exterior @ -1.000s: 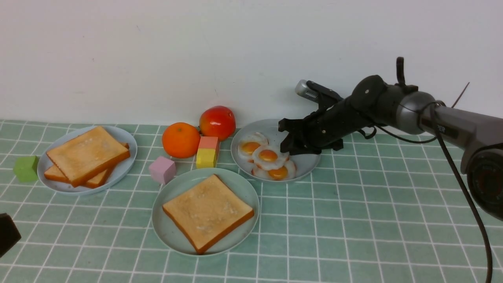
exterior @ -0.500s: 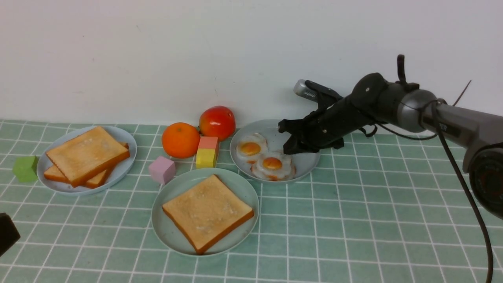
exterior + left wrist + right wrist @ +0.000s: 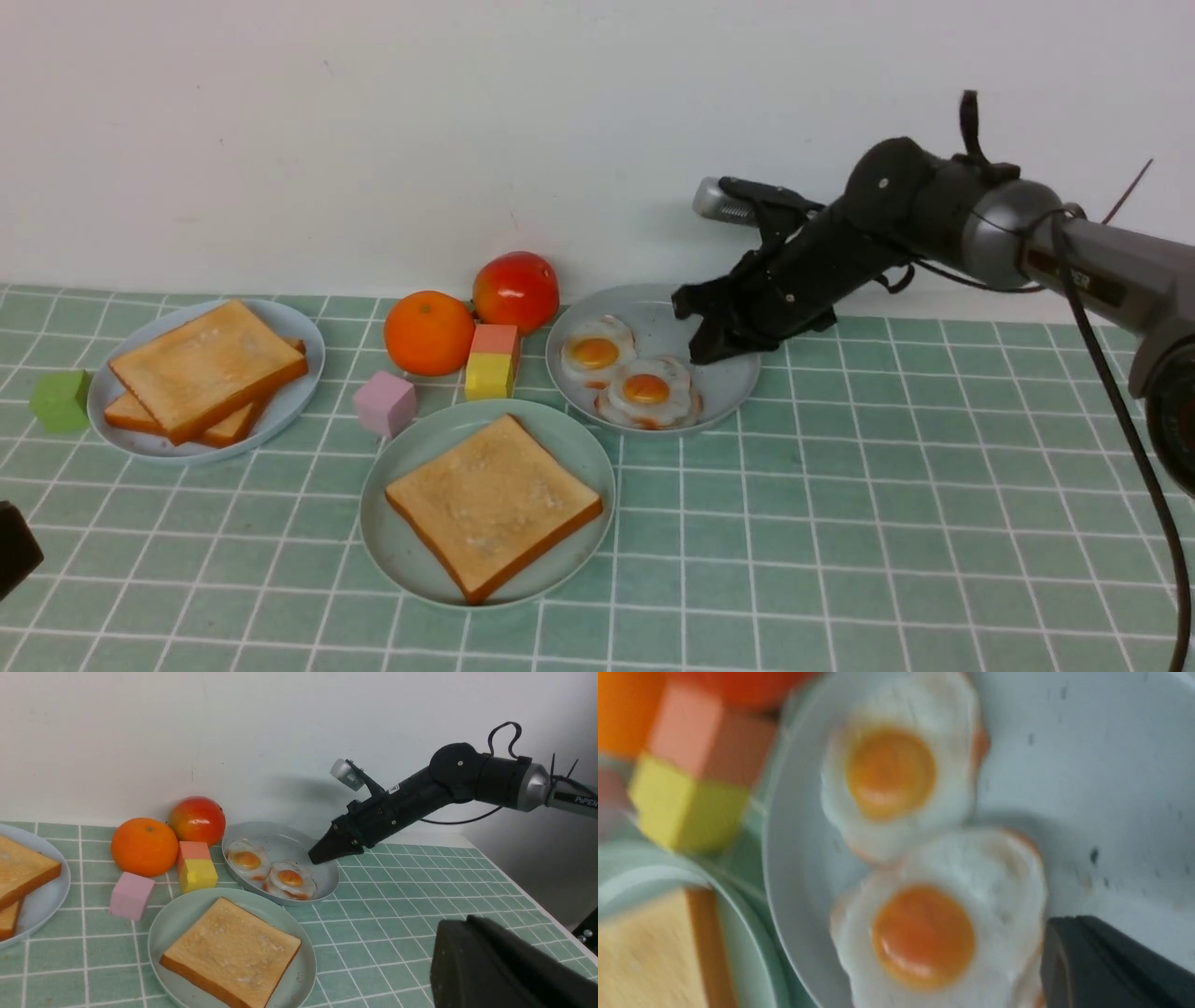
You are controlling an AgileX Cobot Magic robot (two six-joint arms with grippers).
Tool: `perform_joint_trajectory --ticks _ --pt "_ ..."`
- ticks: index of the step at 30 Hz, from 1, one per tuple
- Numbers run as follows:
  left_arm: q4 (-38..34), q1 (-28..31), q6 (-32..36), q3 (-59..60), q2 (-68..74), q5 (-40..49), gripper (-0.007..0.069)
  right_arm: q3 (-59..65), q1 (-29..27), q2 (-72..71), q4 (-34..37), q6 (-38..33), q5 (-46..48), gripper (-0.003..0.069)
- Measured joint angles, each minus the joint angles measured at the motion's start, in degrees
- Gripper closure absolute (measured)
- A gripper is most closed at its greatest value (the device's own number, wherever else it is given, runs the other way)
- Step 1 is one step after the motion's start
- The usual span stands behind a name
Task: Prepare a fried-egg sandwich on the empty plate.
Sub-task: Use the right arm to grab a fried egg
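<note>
One toasted bread slice (image 3: 493, 504) lies on the mint-green plate (image 3: 397, 462) at the front centre. Two more slices (image 3: 201, 371) are stacked on a light-blue plate (image 3: 297, 397) at the left. Fried eggs (image 3: 646, 390) lie on the grey-blue speckled plate (image 3: 724, 383), another egg (image 3: 596, 350) behind them. My right gripper (image 3: 702, 353) hangs shut just above that plate's right part, nothing between its fingers; up close its tip (image 3: 1064, 933) sits beside the front egg's (image 3: 924, 938) edge. At the near left, my left gripper (image 3: 451, 928) stays shut and empty.
An orange (image 3: 429, 331), a red apple (image 3: 516, 289), a pink-over-yellow block stack (image 3: 492, 362) and a pink cube (image 3: 385, 403) crowd between the plates. A green cube (image 3: 61, 399) sits at the far left. A white wall stands right behind.
My right gripper closed over the eggs, then rose up and to the right with nothing in it. The eggs shifted; one now lies over another at the plate's front.
</note>
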Motion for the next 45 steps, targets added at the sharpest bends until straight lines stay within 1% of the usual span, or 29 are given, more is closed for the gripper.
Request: perform_joint_trajectory --ticks 2,4,5,7,8,9,10,13,14,15,16,18,21,29,45 --pt "0.18 0.0 0.0 0.0 0.0 0.03 0.0627 0.07 1.28 -1.32 -4.88 2.89 1.15 0.0656" --pt "0.18 0.0 0.0 0.0 0.0 0.08 0.0626 -0.1 2.39 -2.44 -8.29 6.45 1.94 0.0643" --pt "0.18 0.0 0.0 0.0 0.0 0.08 0.0626 -0.16 2.54 -2.52 -8.8 6.8 2.1 0.0641" --pt "0.18 0.0 0.0 0.0 0.0 0.22 0.0626 -0.91 2.88 -2.86 -11.11 10.57 2.34 0.0596" --pt "0.19 0.0 0.0 0.0 0.0 0.22 0.0626 -1.1 2.88 -2.86 -11.44 11.45 2.27 0.0575" --pt "0.19 0.0 0.0 0.0 0.0 0.22 0.0626 -1.16 2.88 -2.86 -11.54 11.45 2.27 0.0569" --pt "0.24 0.0 0.0 0.0 0.0 0.22 0.0626 -1.65 2.82 -2.4 -11.91 12.16 1.83 0.0508" --pt "0.38 0.0 0.0 0.0 0.0 0.22 0.0626 -2.36 2.82 -1.04 -11.86 12.74 0.14 0.0391" --pt "0.45 0.0 0.0 0.0 0.0 0.22 0.0625 -2.51 2.82 -0.54 -11.58 12.74 -0.27 0.0362" --pt "0.45 0.0 0.0 0.0 0.0 0.27 0.0625 -2.51 2.82 -0.34 -11.52 12.75 -0.51 0.0356" --pt "0.45 0.0 0.0 0.0 0.0 0.26 0.0624 -2.51 2.82 0.41 -10.95 12.75 -1.42 0.0314" --pt "0.45 0.0 0.0 0.0 0.0 0.26 0.0623 -2.51 2.82 1.16 -10.27 12.75 -2.06 0.029" --pt "0.45 0.0 0.0 0.0 0.0 0.26 0.062 -2.51 2.82 2.12 -9.06 12.75 -3.49 0.0288" --pt "0.45 0.0 0.0 0.0 0.0 0.29 0.062 -2.56 2.82 3.5 -6.51 12.75 -4.59 0.0348" --pt "0.72 0.0 0.0 0.0 0.0 0.33 0.0618 -2.78 2.76 3.79 -5.33 12.75 -4.49 0.0364"
